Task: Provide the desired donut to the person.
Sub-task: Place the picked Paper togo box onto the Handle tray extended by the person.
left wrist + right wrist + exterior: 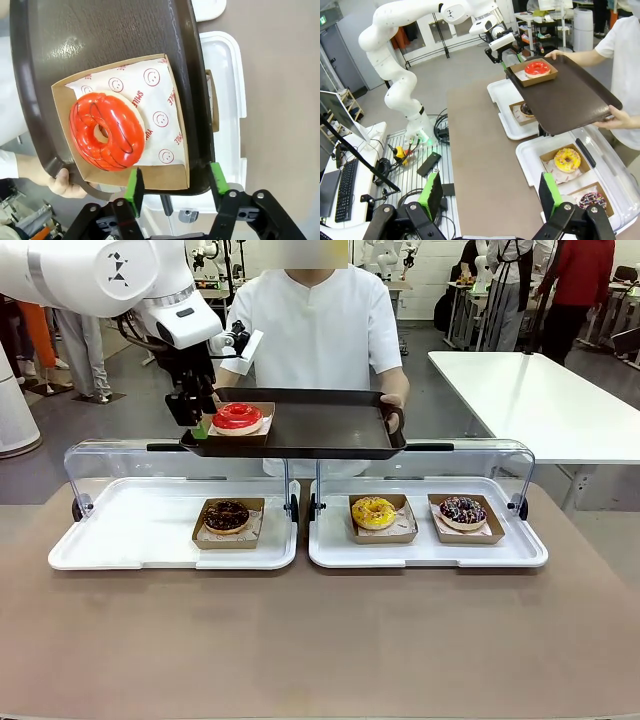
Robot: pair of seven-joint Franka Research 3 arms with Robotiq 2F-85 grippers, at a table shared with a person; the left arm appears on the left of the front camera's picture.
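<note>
Front view: my left hand [201,424] sits at the left end of the dark tray [330,430], which the person [320,330] holds up above the white display trays [150,552]. The red-glazed donut [237,416], in its cardboard box [263,426], rests on that dark tray. A chocolate donut [227,515], a yellow donut [373,511] and a sprinkled donut [462,510] lie below.

Left wrist view: the green pads [134,184] stand apart at the box's near edge without squeezing it. I read this hand as open, holding nothing.

Right wrist view: my right hand [491,200] hangs wide open and empty, well back over the surface [485,150].

I judge the handover done. Only pulling my left arm clear remains.
</note>
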